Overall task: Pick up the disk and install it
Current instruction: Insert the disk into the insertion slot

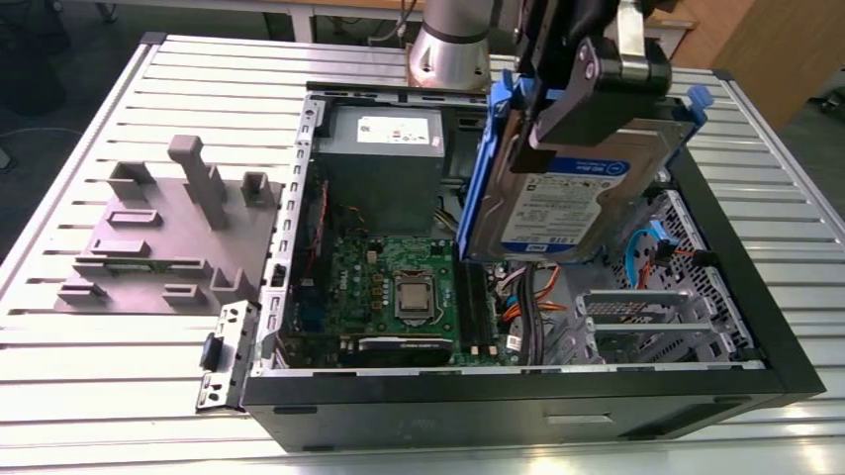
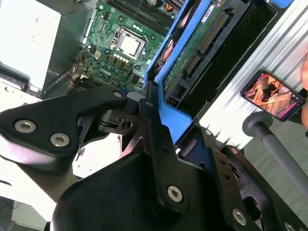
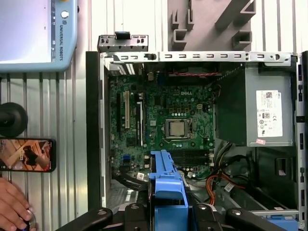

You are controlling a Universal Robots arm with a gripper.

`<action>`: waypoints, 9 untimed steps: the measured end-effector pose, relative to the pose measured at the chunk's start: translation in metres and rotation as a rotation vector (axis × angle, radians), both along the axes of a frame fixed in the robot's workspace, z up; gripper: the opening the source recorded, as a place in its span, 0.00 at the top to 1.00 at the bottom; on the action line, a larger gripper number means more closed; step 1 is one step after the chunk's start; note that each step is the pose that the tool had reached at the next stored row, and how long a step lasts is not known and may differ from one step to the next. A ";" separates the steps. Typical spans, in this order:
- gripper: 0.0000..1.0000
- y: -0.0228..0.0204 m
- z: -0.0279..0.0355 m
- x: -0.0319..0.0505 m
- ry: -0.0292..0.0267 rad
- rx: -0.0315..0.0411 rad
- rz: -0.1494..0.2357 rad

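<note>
Disk hanging on edge over the open case.
From the exterior view's left: grey moulded fixture plate (image 1: 145,237), then black open computer case (image 1: 528,406). At upper right the black gripper (image 1: 555,148) is clenched on the silver, blue-framed disk (image 1: 568,213), which hangs beneath it, long axis near upright, above the metal drive cage (image 1: 660,317).

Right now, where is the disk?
The end effector holds the disk nearly upright above the open computer case, toward the exterior view's right, near the grey power supply.
</note>
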State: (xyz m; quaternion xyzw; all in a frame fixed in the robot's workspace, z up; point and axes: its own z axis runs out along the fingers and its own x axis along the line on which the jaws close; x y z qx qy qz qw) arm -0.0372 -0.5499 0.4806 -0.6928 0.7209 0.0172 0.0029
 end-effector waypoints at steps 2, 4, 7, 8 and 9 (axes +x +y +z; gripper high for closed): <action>0.63 -0.0010 -0.0005 0.0031 0.0000 0.0000 0.000; 0.63 -0.0013 -0.0008 0.0068 0.0001 -0.0002 0.000; 0.63 -0.0015 -0.0015 0.0116 0.0000 0.0000 0.000; 0.63 -0.0015 -0.0017 0.0130 0.0000 0.0001 0.000; 0.63 -0.0016 -0.0019 0.0143 0.0000 0.0001 0.000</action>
